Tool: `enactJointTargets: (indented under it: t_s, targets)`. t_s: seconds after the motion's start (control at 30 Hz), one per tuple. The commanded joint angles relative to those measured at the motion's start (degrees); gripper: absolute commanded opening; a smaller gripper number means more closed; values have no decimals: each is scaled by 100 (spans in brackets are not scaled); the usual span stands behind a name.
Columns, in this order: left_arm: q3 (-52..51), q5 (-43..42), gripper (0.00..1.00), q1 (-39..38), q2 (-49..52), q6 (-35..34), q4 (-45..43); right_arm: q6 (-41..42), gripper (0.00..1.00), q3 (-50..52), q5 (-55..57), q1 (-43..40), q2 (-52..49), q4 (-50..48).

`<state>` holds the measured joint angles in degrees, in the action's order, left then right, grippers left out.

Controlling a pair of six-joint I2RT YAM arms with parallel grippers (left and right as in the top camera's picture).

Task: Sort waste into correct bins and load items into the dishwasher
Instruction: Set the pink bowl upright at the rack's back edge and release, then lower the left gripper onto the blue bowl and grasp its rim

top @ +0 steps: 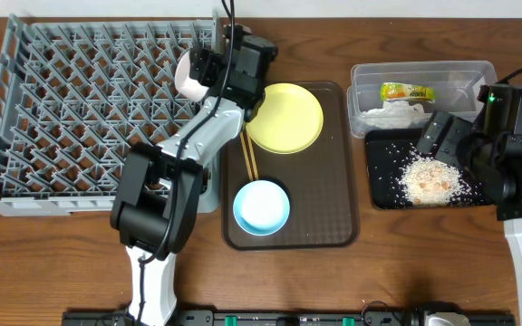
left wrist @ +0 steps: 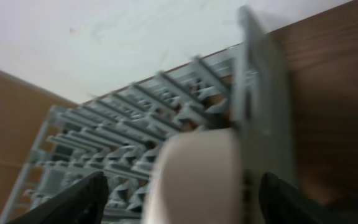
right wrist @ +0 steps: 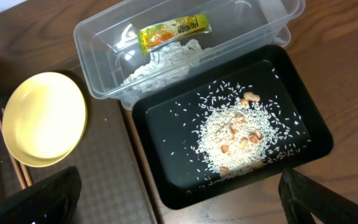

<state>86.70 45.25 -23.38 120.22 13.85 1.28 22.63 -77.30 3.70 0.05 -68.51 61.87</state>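
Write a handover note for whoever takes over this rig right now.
Left gripper open around white bowl at right edge of rack.
Right gripper open, empty, over black tray.
Done: wrapper and tissue in clear tub, rice in black tray.
Left: rack the plate, blue bowl and chopsticks from the brown tray.

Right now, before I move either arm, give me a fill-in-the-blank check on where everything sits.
1. The clear tub holds a crumpled tissue and a snack ___.
2. The black tray holds scattered ___.
3. The yellow plate and the light blue ___ sit on the brown serving tray.
4. The left pincer is open around a whitish vessel at the right edge of the grey dish ___.
Missing words: wrapper; rice; bowl; rack.
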Motion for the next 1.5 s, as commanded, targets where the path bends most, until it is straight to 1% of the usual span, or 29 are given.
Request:
enactJointTargets:
  t_s: [0.0, 0.13, 0.2, 0.23, 0.3, 0.47, 0.5, 0.57, 0.6, 0.67, 0.77, 0.8, 0.9, 1.0, 1.07, 1.13, 1.2, 1.27, 1.33, 1.47]
  targets:
    - [214, -400, 79, -83, -155, -256, -4, 48, 99, -57, 79, -52, -13, -7]
    - [238, -420, 80, -87, -564, -483, 109, 48, 99, -57, 79, -52, -13, -7]
    - [238, -474, 80, -103, -949, -741, 555, 48, 99, -57, 79, -52, -13, -7]
    - [238, -632, 80, -114, -1165, -876, 885, 48, 99, -57, 79, -52, -13, -7]
    - [238, -1237, 80, -129, -1650, -1130, 1668, 48, 99, -57, 79, -52, -13, -7]
    - [236, -3482, 79, -133, -2944, -1880, 3950, 48, 99, -57, 79, -52, -13, -7]
    - [236, -3766, 79, -133, -3119, -2044, 4288, 48, 99, -57, 79, -52, -13, -7]
    - [236, -4151, 79, -133, -3493, -2656, 5156, 48, 99, -57, 79, -52, -13, -7]
    - [236, -4186, 79, -136, -3659, -3097, 5624, 48, 99, -57, 79, -52, -13, -7]
    - [234, -4186, 79, -136, -3864, -3742, 6352, 48, 99, -57, 76, -52, -13, -7]
    - [118, -4183, 79, -142, -4048, -4505, 7204, 48, 99, -57, 79, -52, -13, -7]
    - [-2, -4172, 79, -173, -4096, -4728, 7364, 48, 99, -57, 79, -52, -13, -7]
    - [-457, -4068, 79, -363, -4205, -5237, 7372, 48, 99, -57, 79, -52, -13, -7]
    - [-1117, -3851, 79, -732, -4245, -5928, 7073, 48, 99, -57, 79, -52, -13, -7]
    - [-1554, -3814, 72, -988, -4242, -6382, 6710, 48, 99, -57, 79, -52, -13, -7]
    - [-2122, -3812, 68, -1261, -4238, -6828, 6102, 48, 99, -57, 79, -52, -13, -7]
    - [-2509, -3807, 68, -1379, -4229, -7016, 5654, 48, 99, -57, 79, -52, -13, -7]
    - [-2909, -3692, 68, -1434, -4197, -7031, 5276, 48, 99, -57, 79, -52, -13, -7]
    - [-3176, -3501, 67, -1432, -4157, -7034, 5206, 48, 99, -57, 79, -52, -13, -7]
    - [-3397, -3270, 67, -1434, -4129, -7020, 5149, 48, 99, -57, 79, -52, -13, -7]
